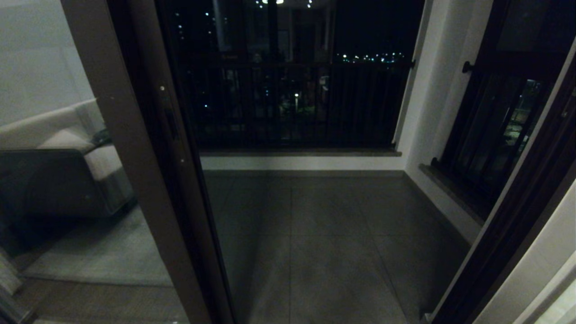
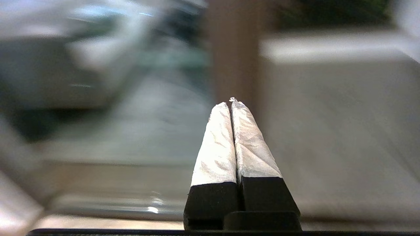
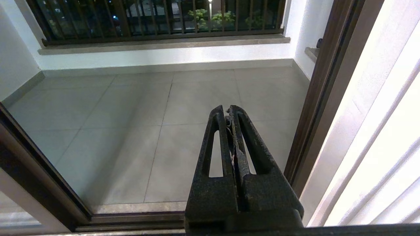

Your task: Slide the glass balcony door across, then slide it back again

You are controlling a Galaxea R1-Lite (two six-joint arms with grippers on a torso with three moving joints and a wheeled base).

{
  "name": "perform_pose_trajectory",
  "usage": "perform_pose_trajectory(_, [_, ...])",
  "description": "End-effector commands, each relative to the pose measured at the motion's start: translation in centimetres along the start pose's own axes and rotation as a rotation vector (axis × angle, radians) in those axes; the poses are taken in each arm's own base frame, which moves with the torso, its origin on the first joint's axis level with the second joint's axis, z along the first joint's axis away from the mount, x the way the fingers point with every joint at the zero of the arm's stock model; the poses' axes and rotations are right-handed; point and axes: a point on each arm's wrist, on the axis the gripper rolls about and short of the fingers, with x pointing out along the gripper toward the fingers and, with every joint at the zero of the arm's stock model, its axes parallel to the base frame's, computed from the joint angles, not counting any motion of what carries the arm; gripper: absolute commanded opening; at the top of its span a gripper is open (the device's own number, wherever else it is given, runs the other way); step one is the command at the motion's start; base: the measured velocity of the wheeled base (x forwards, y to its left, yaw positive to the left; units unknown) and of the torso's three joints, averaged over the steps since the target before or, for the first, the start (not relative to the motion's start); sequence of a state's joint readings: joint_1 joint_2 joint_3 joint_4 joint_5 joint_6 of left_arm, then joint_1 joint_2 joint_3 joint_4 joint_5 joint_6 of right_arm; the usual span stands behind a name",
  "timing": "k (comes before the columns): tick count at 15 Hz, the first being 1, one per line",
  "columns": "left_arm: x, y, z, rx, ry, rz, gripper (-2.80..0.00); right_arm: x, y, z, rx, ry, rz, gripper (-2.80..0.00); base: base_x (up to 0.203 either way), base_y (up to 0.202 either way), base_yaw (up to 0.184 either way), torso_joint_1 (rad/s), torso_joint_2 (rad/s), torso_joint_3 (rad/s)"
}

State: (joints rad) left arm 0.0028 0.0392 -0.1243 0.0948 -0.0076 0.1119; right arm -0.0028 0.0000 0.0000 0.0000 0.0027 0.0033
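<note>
The glass balcony door (image 1: 135,148) stands at the left of the head view, a tall glass panel in a dark brown frame. Its stile carries a narrow handle slot (image 1: 171,121) and small silver screws (image 1: 162,88). To its right the doorway lies open onto the balcony. Neither arm shows in the head view. My left gripper (image 2: 231,101) is shut, its white-wrapped fingers (image 2: 216,147) pressed together and empty, pointing at a blurred brown stile (image 2: 233,49). My right gripper (image 3: 226,109) is shut too and holds nothing, hanging above the floor track (image 3: 131,218).
Grey balcony tiles (image 1: 315,243) run to a low white wall and a dark railing (image 1: 292,103). A dark barred window (image 1: 495,135) sits on the right wall. The brown door jamb (image 3: 321,98) and white wall bound the right side. A sofa (image 1: 67,171) shows through the glass.
</note>
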Motion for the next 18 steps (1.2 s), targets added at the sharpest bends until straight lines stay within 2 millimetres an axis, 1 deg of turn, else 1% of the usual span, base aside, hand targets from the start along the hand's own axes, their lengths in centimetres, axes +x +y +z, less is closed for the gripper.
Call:
perform_pose_trajectory(1, [0.27,-0.44,-1.72,0.012,-0.016,-0.112,-2.8,0.01,0.0,0.0,0.0,0.002,0.0,-2.8,0.0,0.0,0.0,0.0,0.0,0.0])
perform_pose_trajectory(2, [0.32,-0.43,-1.78,0.025,-0.02,-0.105,-2.8,0.01,0.0,0.0,0.0,0.002,0.0,-2.8,0.0,0.0,0.0,0.0,0.0,0.0])
perform_pose_trajectory(4, [0.36,-0.42,-1.79,-0.004,-0.019,-0.098,-2.8,0.01,0.0,0.0,0.0,0.002,0.0,-2.8,0.0,0.0,0.0,0.0,0.0,0.0])
perform_pose_trajectory(5, [0.33,-0.4,-1.93,-0.059,0.012,-0.084,-2.8,0.01,0.0,0.0,0.0,0.002,0.0,-2.8,0.0,0.0,0.0,0.0,0.0,0.0])
perform_pose_trajectory(7, [0.18,-0.24,-2.68,-0.078,0.102,0.016,-2.8,0.01,0.0,0.0,-0.001,0.002,0.0,-2.8,0.0,0.0,0.0,0.0,0.0,0.0])
perform_pose_trajectory(10, [0.24,-0.31,-2.66,0.011,0.091,-0.02,-2.8,0.01,0.0,0.0,-0.005,0.002,0.0,-2.8,0.0,0.0,0.0,0.0,0.0,0.0])
perform_pose_trajectory(18, [0.22,-0.29,-2.64,-0.019,0.089,-0.011,-2.8,0.0,-0.02,0.04,0.003,0.0,-0.008,-2.8,0.0,0.0,0.0,0.0,0.0,0.0])
